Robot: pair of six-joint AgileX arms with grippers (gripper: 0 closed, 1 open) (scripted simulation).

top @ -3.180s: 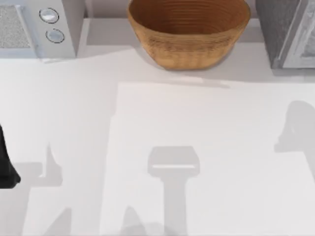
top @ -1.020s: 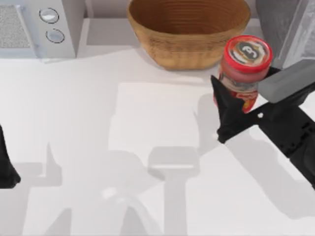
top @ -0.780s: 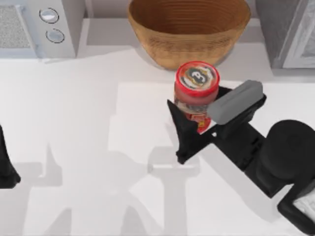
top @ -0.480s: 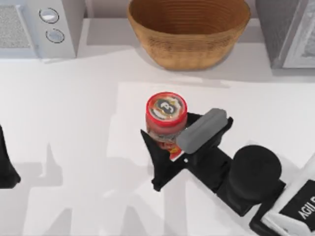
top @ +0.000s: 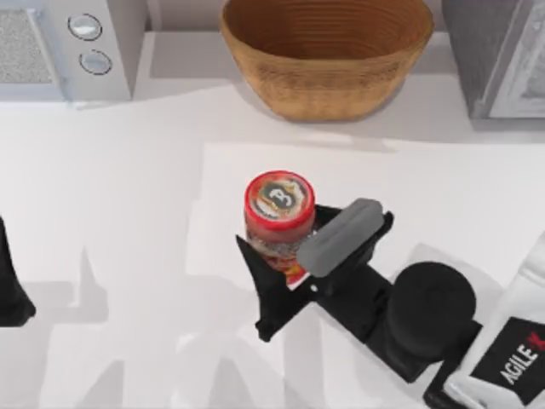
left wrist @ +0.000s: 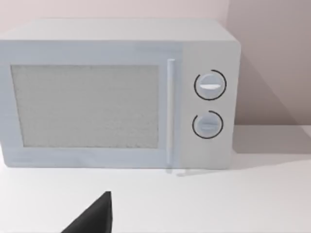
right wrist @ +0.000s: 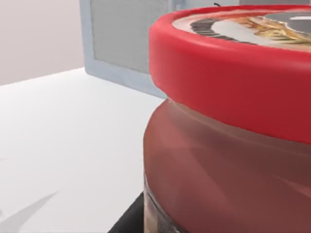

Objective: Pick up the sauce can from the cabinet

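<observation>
The right end effector (top: 285, 260) grips the can (top: 278, 213) upright, long axis vertical, red top up, at mid-desk (top: 128, 213) before the bowl (top: 328, 55). Left end effector (top: 10, 285) sits at the left edge; grip unclear.

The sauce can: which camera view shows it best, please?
The top view shows it best: the whole sauce can stands upright between the fingers of the right gripper, near the table's middle. The right wrist view gives just its red lid and upper side, very close. The left wrist view faces the microwave.
</observation>
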